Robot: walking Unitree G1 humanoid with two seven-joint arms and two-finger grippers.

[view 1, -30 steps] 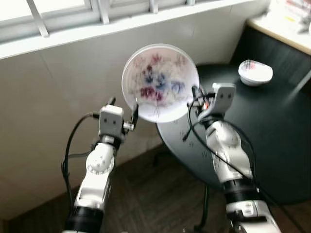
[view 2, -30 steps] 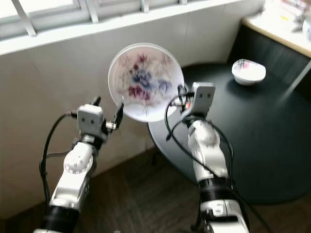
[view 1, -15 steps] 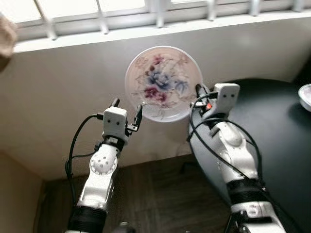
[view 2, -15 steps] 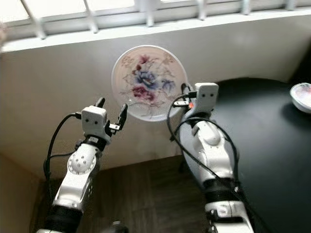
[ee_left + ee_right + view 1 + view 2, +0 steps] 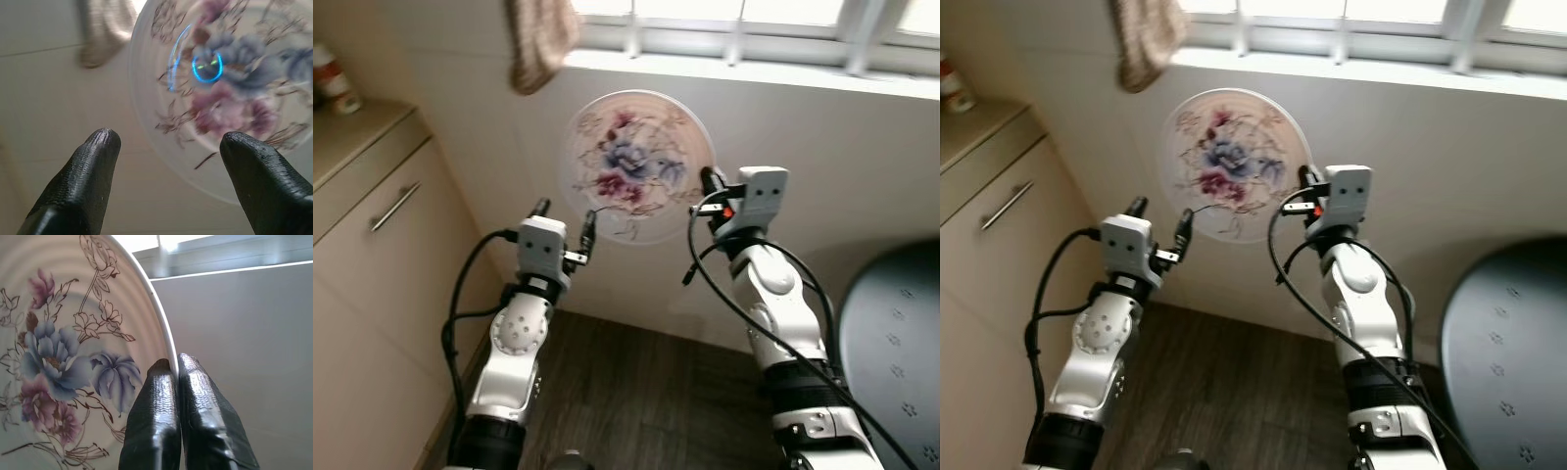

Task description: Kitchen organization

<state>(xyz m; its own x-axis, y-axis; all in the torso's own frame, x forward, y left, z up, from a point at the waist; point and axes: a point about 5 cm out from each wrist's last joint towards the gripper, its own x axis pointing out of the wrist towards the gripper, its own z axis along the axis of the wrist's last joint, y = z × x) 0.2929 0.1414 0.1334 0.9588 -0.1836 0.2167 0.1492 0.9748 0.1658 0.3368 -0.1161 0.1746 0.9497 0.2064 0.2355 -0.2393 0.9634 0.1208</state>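
Glossy round floral plate (image 5: 639, 164) pinched at rim by right hand (image 5: 177, 369).

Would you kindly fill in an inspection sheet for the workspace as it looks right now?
Surface: dark round table at the robot's right, only its edge in view, nothing seen on that part.
Job's things: floral plate held upright in the air before the wall.
Clutter: cloth hanging from the window sill; a container on the cabinet top, too blurred to identify.
End effectors: right end effector pinched on the plate's rim; left end effector open, by the plate's lower edge, not gripping it.
Cables: black cables looping along both arms, clear of the plate.
Surroundings: beige cabinet with a bar handle at the left, window above, dark wood floor.
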